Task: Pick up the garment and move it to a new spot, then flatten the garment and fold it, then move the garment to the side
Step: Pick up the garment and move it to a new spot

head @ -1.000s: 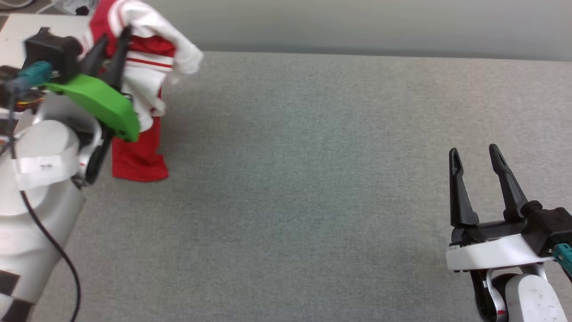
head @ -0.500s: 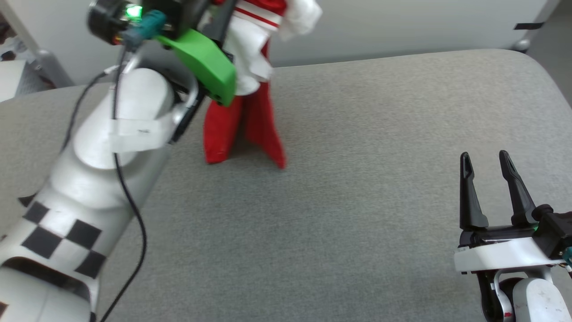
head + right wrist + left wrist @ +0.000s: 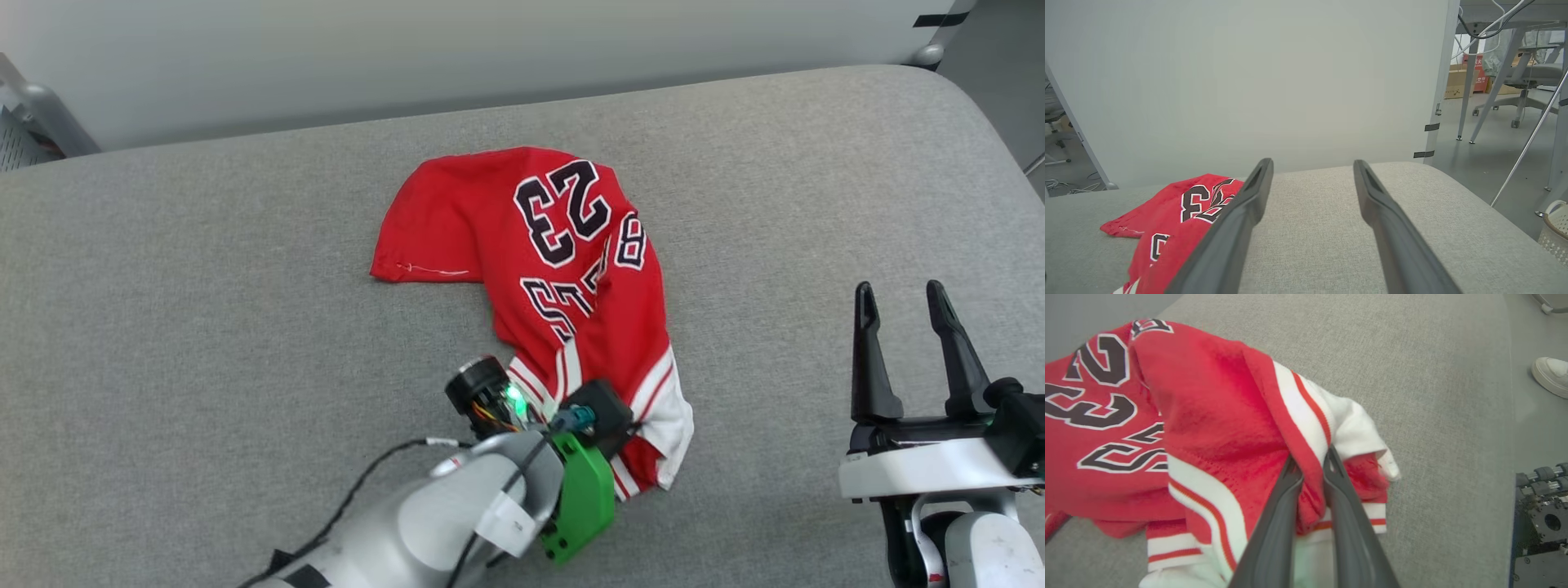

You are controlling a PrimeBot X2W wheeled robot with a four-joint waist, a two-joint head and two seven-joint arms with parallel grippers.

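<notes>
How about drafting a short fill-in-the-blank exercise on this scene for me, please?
1. The number printed on the garment is ____.
2. The left gripper is shut on the garment at its striped ____-and-red trim.
3. The right gripper is ____, not shut, and holds nothing.
4. The garment rests on a ____ padded surface.

Missing words: 23; white; open; grey.
</notes>
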